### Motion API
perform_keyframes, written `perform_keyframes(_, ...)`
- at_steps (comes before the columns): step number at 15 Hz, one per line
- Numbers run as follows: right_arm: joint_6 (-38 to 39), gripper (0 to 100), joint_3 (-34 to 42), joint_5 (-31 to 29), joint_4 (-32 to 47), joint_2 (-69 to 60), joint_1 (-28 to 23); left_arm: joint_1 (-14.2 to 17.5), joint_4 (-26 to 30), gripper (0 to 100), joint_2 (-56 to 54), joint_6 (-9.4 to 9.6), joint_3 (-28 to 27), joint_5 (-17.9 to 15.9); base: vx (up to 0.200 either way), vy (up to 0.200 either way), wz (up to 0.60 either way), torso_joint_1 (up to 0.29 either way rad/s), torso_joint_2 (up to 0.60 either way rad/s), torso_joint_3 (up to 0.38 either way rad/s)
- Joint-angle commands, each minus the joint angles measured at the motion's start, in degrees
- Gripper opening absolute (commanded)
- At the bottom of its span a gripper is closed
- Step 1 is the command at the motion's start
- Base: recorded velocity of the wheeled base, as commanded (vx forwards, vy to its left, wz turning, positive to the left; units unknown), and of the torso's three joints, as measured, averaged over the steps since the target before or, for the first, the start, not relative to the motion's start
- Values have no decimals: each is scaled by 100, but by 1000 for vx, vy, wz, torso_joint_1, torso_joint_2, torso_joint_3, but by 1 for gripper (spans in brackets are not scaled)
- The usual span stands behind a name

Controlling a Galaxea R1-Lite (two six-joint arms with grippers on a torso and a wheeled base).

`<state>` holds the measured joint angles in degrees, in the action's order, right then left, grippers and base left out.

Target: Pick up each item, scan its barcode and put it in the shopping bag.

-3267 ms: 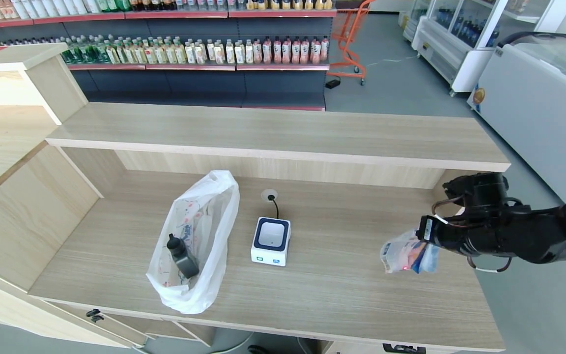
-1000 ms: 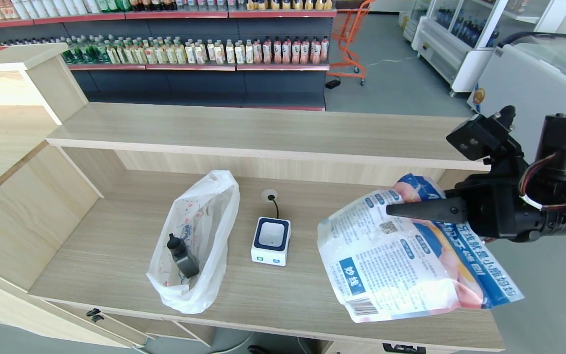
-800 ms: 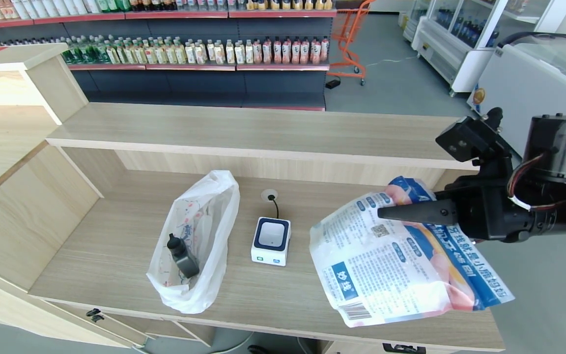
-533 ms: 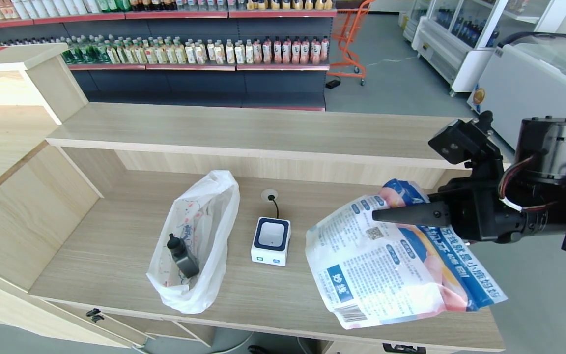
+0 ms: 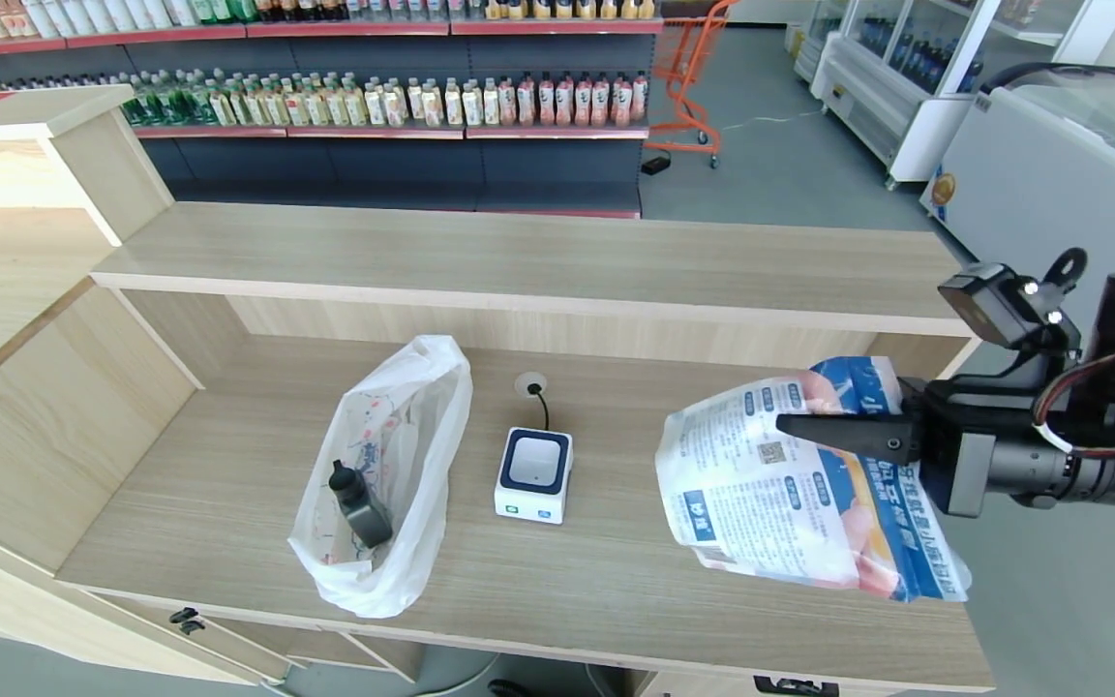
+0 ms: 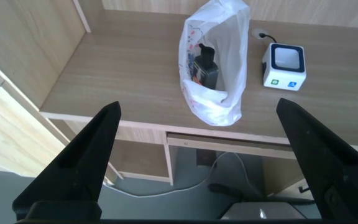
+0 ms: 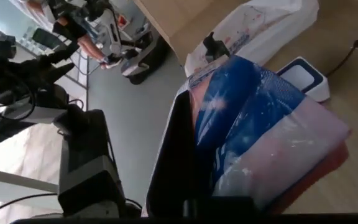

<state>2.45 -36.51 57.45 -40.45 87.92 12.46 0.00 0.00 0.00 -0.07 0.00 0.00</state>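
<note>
Right claw, from the head camera, is clenched on the upper edge of a white, blue and pink plastic snack pouch, held in the air over the right end of the pale wooden counter. The pouch looks light, soft and slick. It sags below the grip, so a hold by the sealed top edge seems safest. A small white box scanner with a dark window stands between the pouch and the open white plastic shopping bag, which holds a black bottle.

From the left wrist, the left claw hangs released, fingers spread wide, back from the counter's front edge, the bag and scanner beyond.

From the right wrist, the pouch bulges beside one black finger. Only the scanner stands on the way to the bag.
</note>
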Motion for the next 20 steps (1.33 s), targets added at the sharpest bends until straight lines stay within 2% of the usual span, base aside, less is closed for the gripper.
perform_keyframes(1,-623,0,549,-164,-33,-337,-472,-9,0,100,0,-1,0,0,0,0,0,0,0,0)
perform_keyframes(3,-1555,0,891,-542,-77,-557,-683,0,0,100,9,-1,0,0,0,0,0,0,0,0)
perform_keyframes(7,-2565,0,1726,-964,-930,-829,-719,0,0,100,9,-1,0,0,0,0,0,0,0,0)
perform_keyframes(9,-2926,0,1770,-1667,-983,-829,-824,0,0,100,9,-1,0,0,0,0,0,0,0,0)
perform_keyframes(11,-2952,0,1735,-2019,-983,-820,-833,0,0,100,9,-1,0,0,0,0,0,0,0,0)
perform_keyframes(16,-3058,0,1735,-2063,-974,-785,-833,0,0,100,9,25,0,0,0,0,0,0,0,0)
perform_keyframes(20,-2741,0,1761,-2028,-947,-794,-824,0,0,100,9,16,0,0,0,200,0,-1,-1,6)
